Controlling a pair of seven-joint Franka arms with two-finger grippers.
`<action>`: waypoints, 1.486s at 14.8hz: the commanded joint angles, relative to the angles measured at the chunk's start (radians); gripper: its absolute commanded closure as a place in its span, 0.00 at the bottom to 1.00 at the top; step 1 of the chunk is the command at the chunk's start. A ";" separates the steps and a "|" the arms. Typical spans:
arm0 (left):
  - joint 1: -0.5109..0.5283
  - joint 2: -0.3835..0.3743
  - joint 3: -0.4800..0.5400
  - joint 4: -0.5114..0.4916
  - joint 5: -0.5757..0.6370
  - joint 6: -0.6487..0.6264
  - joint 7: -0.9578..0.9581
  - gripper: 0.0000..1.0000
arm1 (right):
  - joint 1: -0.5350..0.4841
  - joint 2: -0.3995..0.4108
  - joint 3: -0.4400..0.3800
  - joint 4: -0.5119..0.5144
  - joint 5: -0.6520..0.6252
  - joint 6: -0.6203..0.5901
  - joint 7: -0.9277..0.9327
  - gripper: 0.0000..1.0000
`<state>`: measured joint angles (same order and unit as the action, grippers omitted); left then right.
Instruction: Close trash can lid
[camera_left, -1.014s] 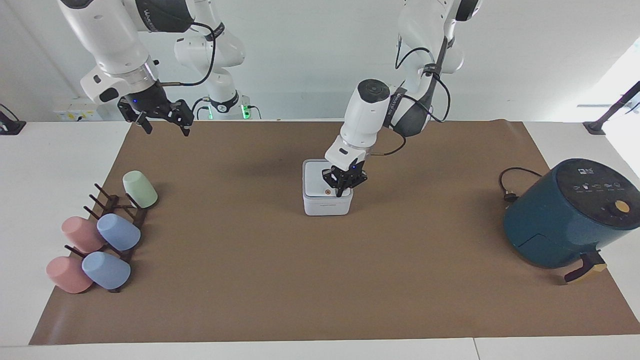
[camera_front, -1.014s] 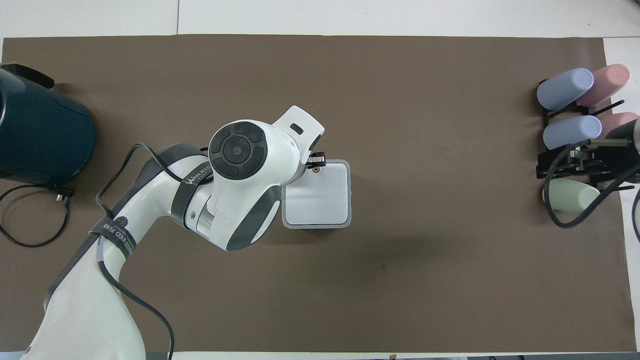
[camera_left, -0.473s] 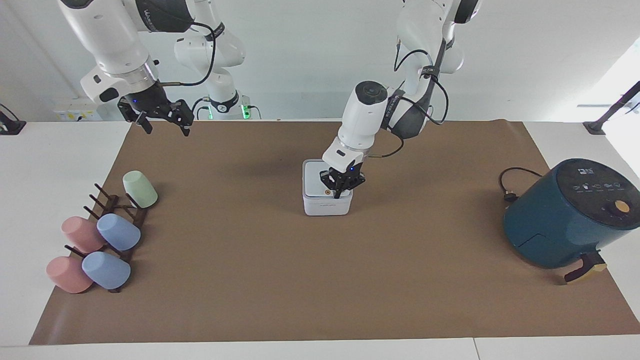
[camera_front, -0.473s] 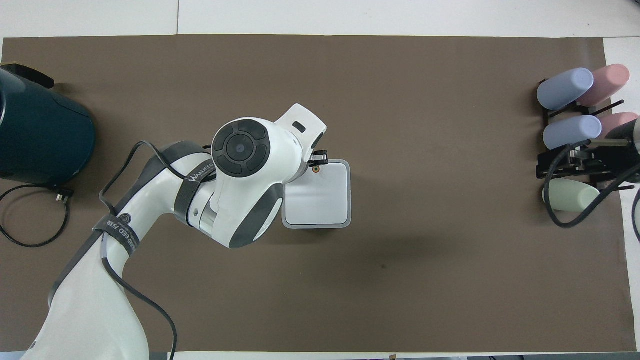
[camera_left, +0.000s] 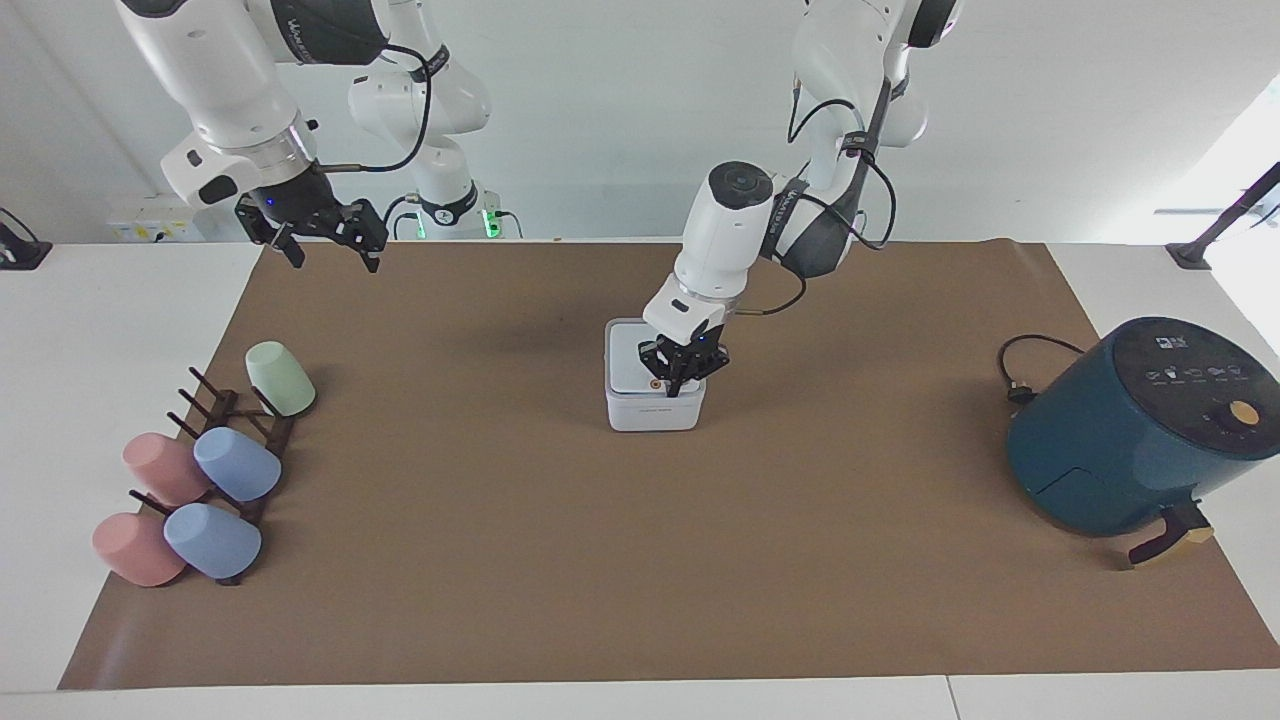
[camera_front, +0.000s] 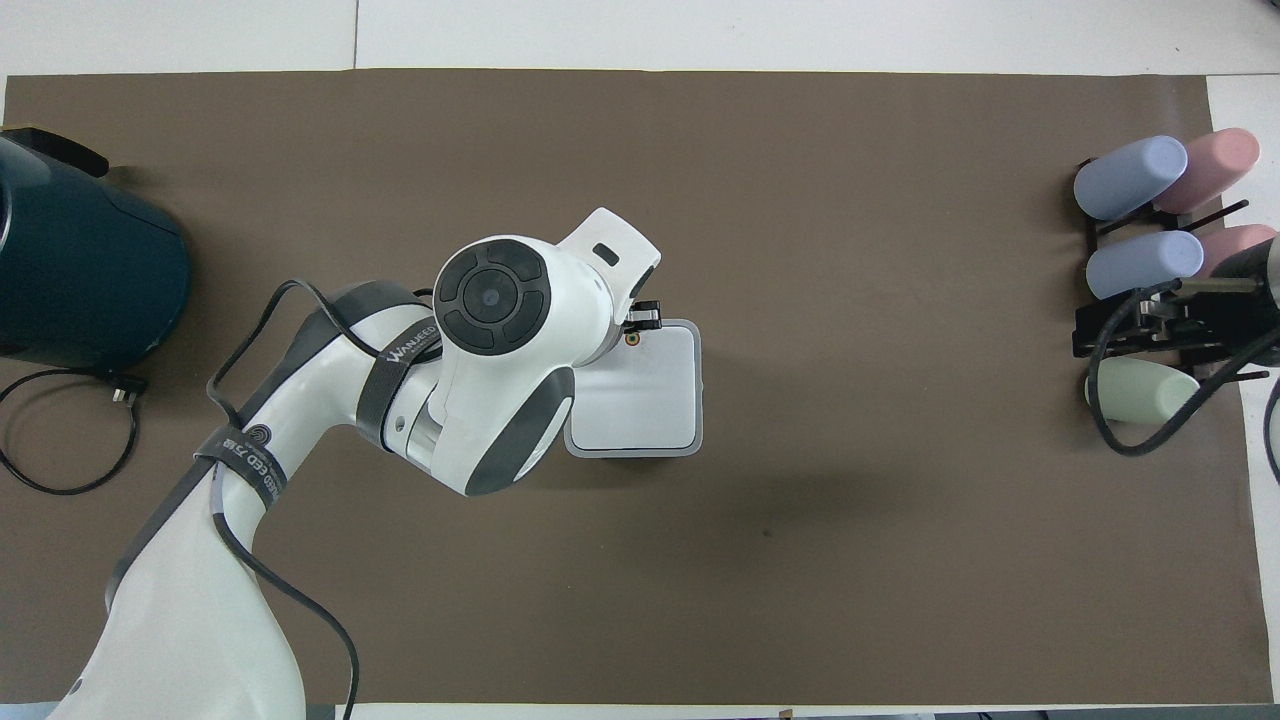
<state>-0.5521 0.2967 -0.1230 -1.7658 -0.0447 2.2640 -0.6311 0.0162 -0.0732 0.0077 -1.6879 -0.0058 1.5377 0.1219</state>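
— Trash can (camera_left: 655, 402), the small white cube-shaped plastic bin with rounded corners: where does it stand?

— On the brown paper mat (camera_left: 640, 560), about the middle of the table. The teal round air fryer (camera_left: 1135, 430) is well apart from it, toward the left arm's end, with a black power cord (camera_left: 1020, 370) beside it.

— And the lid?

— The square white lid with a grey rim (camera_front: 640, 400) lies flat on the bin, closed. A small orange-ringed dot (camera_left: 655, 383) is near its edge farther from the robots.

— What does the left gripper (camera_left: 684, 372) do?

— It points down at the lid, at the corner beside the dot, toward the left arm's end. Its black fingers stand close together and hold nothing. If the tips touch the lid or only hang just over it, I cannot tell.

— The right one?

— The right gripper (camera_left: 322, 240) waits in the air over the corner of the mat at the right arm's end, fingers spread apart, empty. Farther from the robots there is a dark wooden rack (camera_left: 235, 430) with one pale green cup (camera_left: 281, 379), two blue cups (camera_left: 237, 465) and two pink cups (camera_left: 160, 468) on its pegs.
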 joint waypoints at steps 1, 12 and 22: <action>-0.023 0.039 0.003 0.016 0.022 0.014 -0.015 1.00 | -0.002 -0.013 -0.002 -0.004 0.007 -0.013 -0.019 0.00; -0.038 0.070 0.003 0.006 0.098 0.005 -0.015 1.00 | -0.002 -0.013 -0.002 -0.004 0.007 -0.011 -0.019 0.00; -0.025 0.029 0.003 0.022 0.094 -0.062 -0.009 1.00 | -0.002 -0.013 -0.002 -0.004 0.007 -0.011 -0.019 0.00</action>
<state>-0.5741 0.3055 -0.1225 -1.7557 0.0405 2.2540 -0.6316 0.0162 -0.0732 0.0077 -1.6878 -0.0058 1.5377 0.1219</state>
